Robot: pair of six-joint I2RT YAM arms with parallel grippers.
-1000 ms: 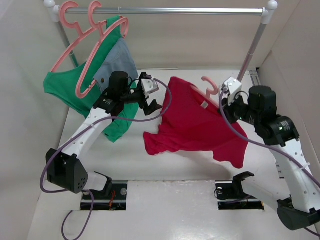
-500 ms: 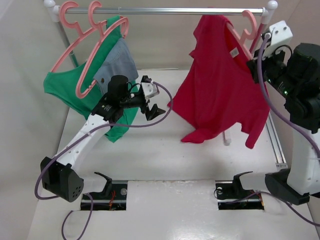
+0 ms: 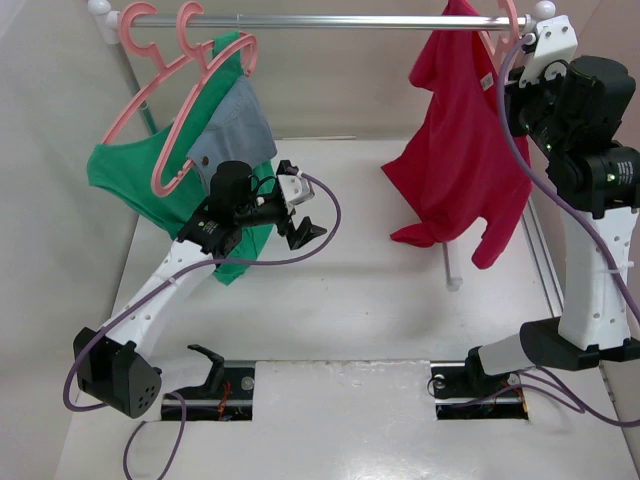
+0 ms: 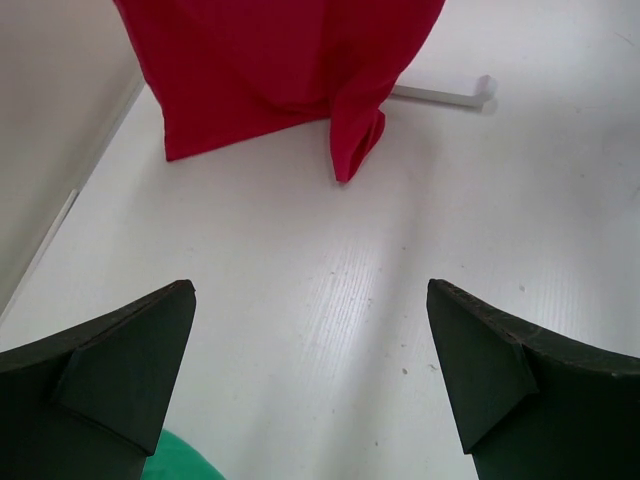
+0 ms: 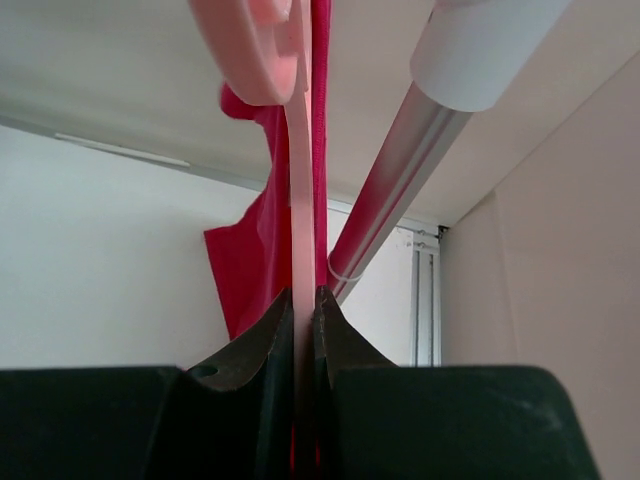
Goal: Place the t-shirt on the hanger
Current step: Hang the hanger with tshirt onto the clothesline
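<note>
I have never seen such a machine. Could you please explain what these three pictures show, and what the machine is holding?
These are two robot arms on a white table. One picture looks down from above and behind; the other two come from cameras on the wrists. The right gripper is shut on a pink hanger carrying the red t-shirt, up at the clothes rail. The left gripper is open and holds nothing. A green garment and a denim piece hang at the rail's left end.
</note>
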